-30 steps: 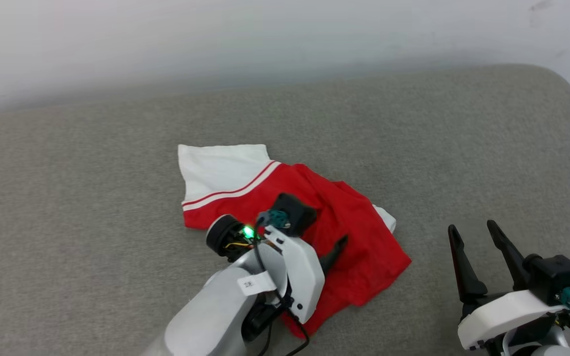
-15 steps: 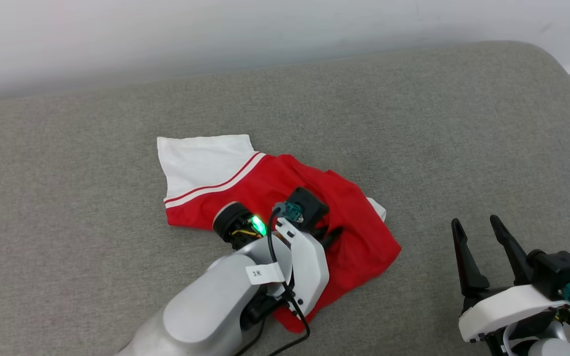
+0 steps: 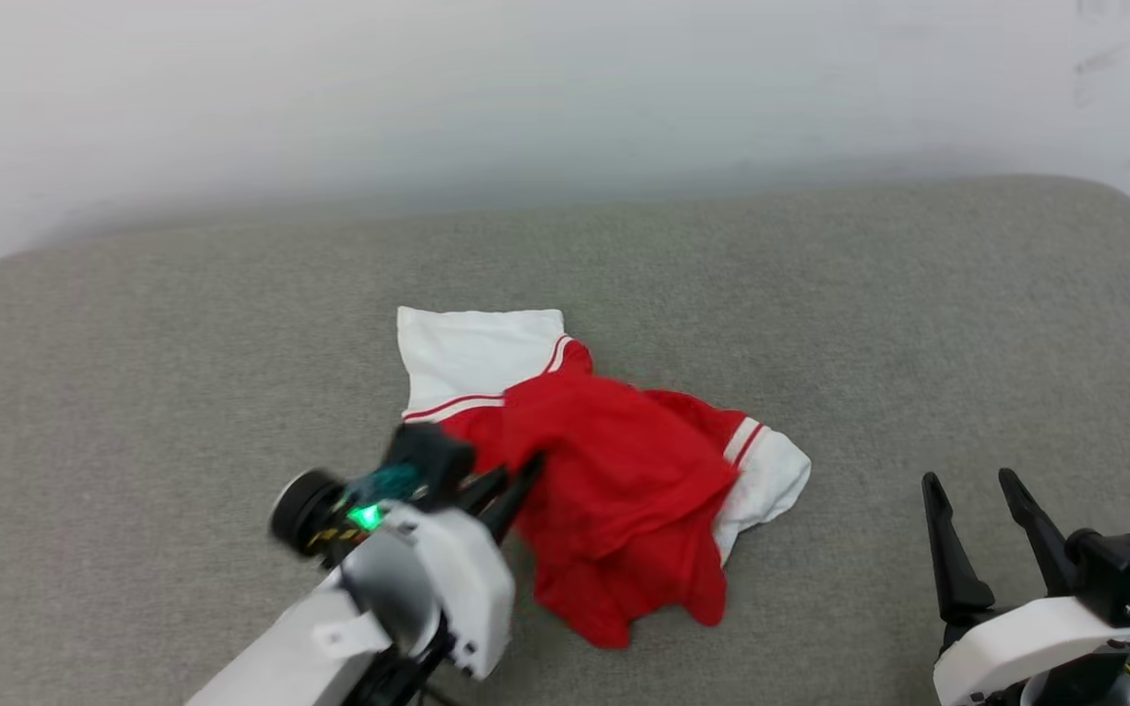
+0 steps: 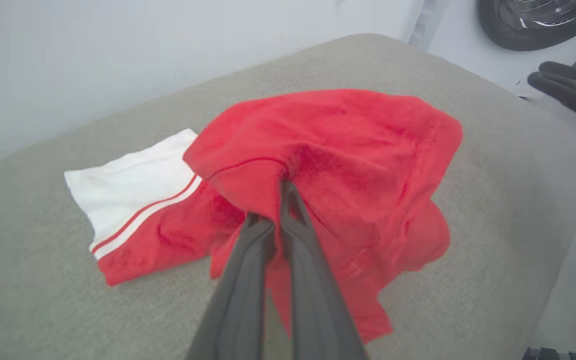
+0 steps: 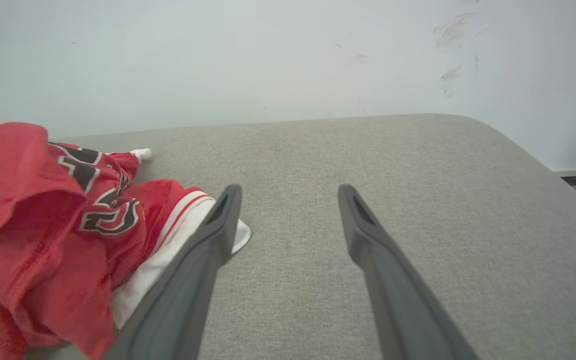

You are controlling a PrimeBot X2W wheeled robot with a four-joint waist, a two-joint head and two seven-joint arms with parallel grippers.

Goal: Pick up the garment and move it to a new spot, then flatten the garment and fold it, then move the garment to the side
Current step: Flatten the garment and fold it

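bright even light, v. soft shadows, some motion blur, edges warped

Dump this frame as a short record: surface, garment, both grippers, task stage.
surface: grey cushion, pale wall behind it
garment: red, crumpled mid-cushion; one white sleeve lies flat; black-and-white lettering shows among the folds
left gripper: shut on a bunched red fold of the garment
right gripper: open, empty, apart from the garment in the head view
task stage: grasp made; garment not flattened or folded
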